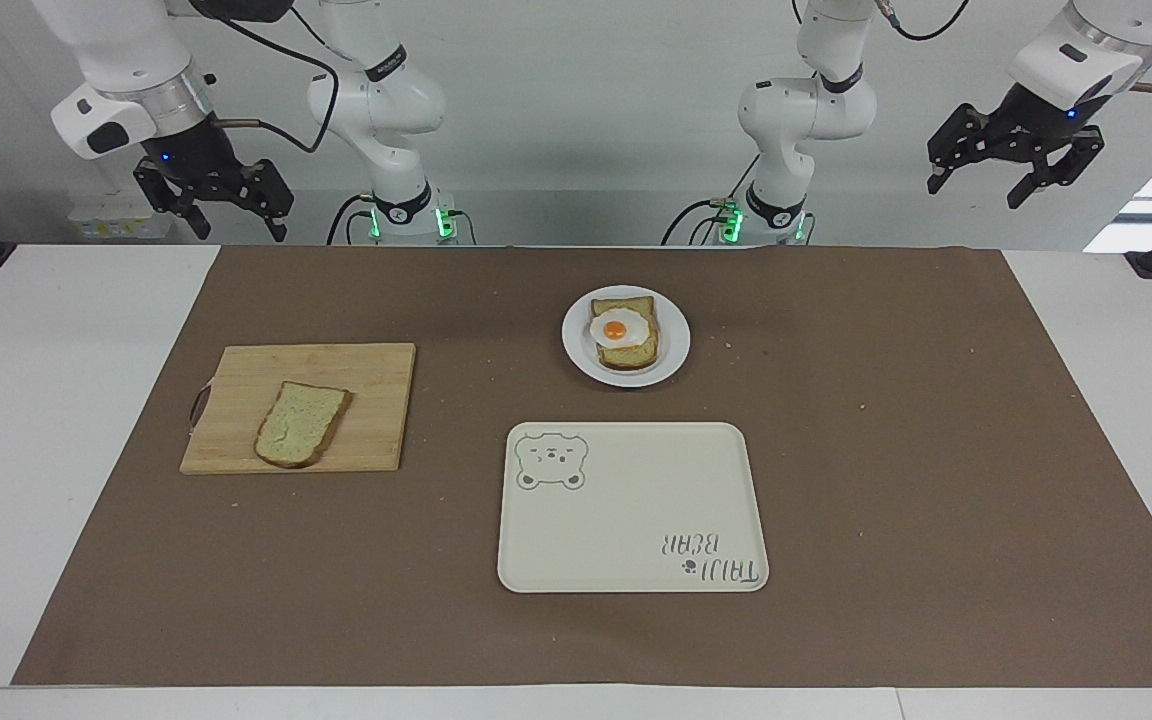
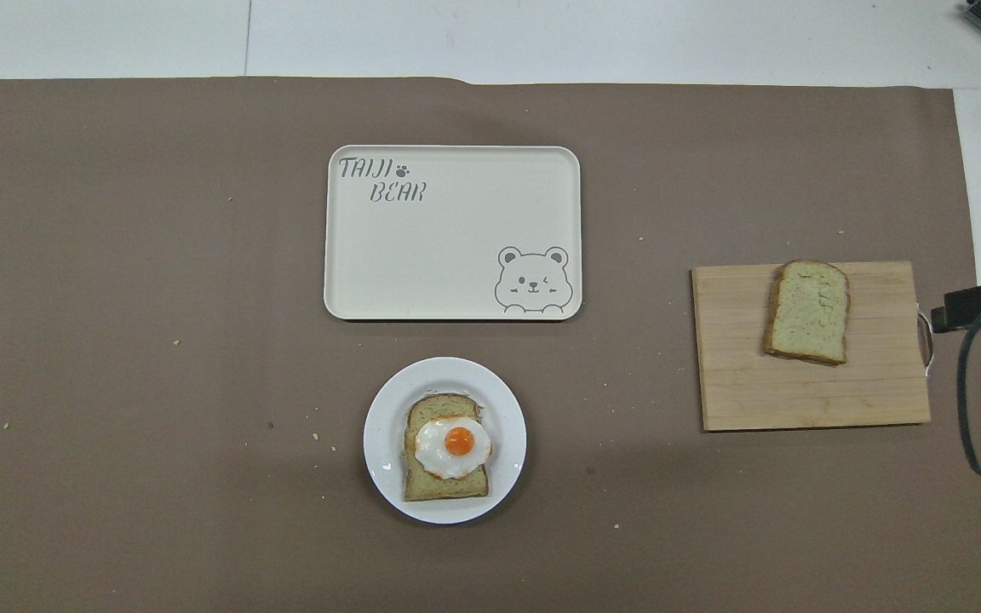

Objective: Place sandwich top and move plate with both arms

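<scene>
The sandwich top (image 1: 302, 424) lies flat on a wooden cutting board (image 1: 356, 375) toward the right arm's end of the table; it also shows in the overhead view (image 2: 808, 312). The white plate (image 1: 673, 340) sits near the robots at mid-table and holds a bread slice with a fried egg (image 1: 622, 329); the plate also shows in the overhead view (image 2: 388, 426). My right gripper (image 1: 241, 232) hangs open and empty, high above the table's edge near the board. My left gripper (image 1: 976, 192) hangs open and empty, high above the other end. Both arms wait.
A cream rectangular tray with a bear drawing (image 1: 636, 520) lies farther from the robots than the plate. A brown mat (image 1: 886, 450) covers most of the table. Crumbs are scattered on it.
</scene>
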Robot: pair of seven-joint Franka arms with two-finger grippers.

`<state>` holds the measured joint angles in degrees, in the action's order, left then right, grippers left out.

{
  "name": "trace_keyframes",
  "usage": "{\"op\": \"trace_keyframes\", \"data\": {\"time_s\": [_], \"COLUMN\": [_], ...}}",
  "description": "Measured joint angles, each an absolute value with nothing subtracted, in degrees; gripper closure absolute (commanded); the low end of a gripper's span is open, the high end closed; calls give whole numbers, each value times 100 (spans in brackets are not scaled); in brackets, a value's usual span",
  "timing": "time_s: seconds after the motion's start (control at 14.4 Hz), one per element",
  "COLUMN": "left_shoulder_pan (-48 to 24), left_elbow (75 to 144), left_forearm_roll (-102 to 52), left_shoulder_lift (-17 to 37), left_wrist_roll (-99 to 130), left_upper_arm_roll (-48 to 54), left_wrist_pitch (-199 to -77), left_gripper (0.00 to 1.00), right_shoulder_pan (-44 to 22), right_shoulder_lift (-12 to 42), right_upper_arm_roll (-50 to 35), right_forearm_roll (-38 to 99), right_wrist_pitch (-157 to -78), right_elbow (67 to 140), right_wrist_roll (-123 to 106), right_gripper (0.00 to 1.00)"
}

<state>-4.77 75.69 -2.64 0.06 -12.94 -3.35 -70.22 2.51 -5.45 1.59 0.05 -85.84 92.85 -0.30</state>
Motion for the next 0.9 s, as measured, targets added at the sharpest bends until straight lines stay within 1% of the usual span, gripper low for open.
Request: {"op": "trace_keyframes", "data": {"time_s": [0.9], "left_shoulder_pan": [-481], "left_elbow": [7568], "left_forearm_roll": [-300], "left_shoulder_lift": [7], "left_wrist_roll": [-1315], "left_upper_arm_roll": [-162], "left_wrist_pitch": [-7035], "left_gripper": [0], "right_shoulder_pan": [251], "right_shoulder_lift": [-552], "right_upper_arm_roll": [157], "right_forearm_roll": [5], "right_wrist_pitch": [-8584], "right_elbow": [9285], "right_wrist_roll": [-30], "right_gripper": [0]}}
